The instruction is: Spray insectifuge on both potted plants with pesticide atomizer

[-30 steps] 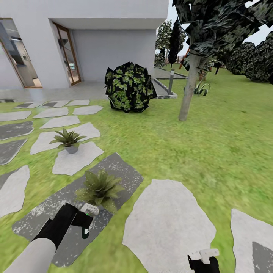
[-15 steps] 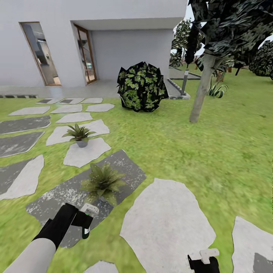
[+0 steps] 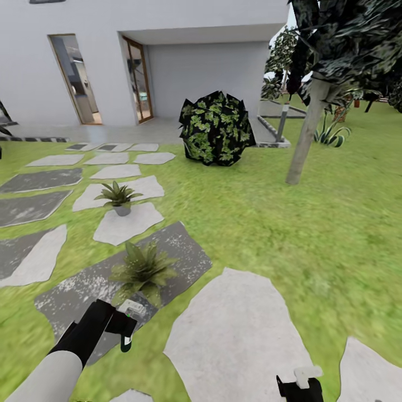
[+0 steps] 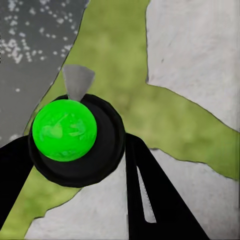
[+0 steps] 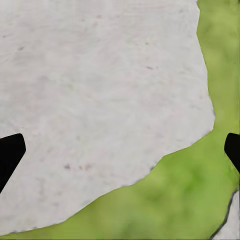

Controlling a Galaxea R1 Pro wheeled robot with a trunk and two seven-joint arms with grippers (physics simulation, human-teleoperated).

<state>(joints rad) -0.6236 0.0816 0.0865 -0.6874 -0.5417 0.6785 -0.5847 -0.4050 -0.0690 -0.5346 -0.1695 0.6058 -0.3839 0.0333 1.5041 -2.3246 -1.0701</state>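
Black left gripper (image 3: 124, 329), at the lower left of the head view, pinches the small dark pesticide atomizer (image 3: 128, 324), whose green-white mark faces down. Seen from the left wrist, the same bottle (image 4: 75, 140) shows as a black round body with a bright green disc and a grey cone tip, with a black finger (image 4: 150, 195) pressed on each side of it. At the bottom edge, right of centre, the black right gripper (image 3: 300, 385) with a white fitting hangs over a large pale grey stepping stone (image 3: 237, 340); from the right wrist its fingertips (image 5: 9, 152) stand wide apart over that stone (image 5: 95, 100) with nothing between them.

Just beyond the atomizer, the nearer potted plant (image 3: 142, 268), a low rosette of pointed green leaves, stands on a dark speckled grey slab (image 3: 84, 290). Farther up and left, the second potted plant (image 3: 118, 196) in a small grey pot sits where pale stones meet. Green lawn (image 3: 290, 234) spreads to the right. Beyond it stand a dark bush with green-patterned leaves (image 3: 216, 128), a grey tree trunk (image 3: 304, 137), a slim grey bollard (image 3: 282, 121), and the white house with glass doors (image 3: 137, 78) across the top.
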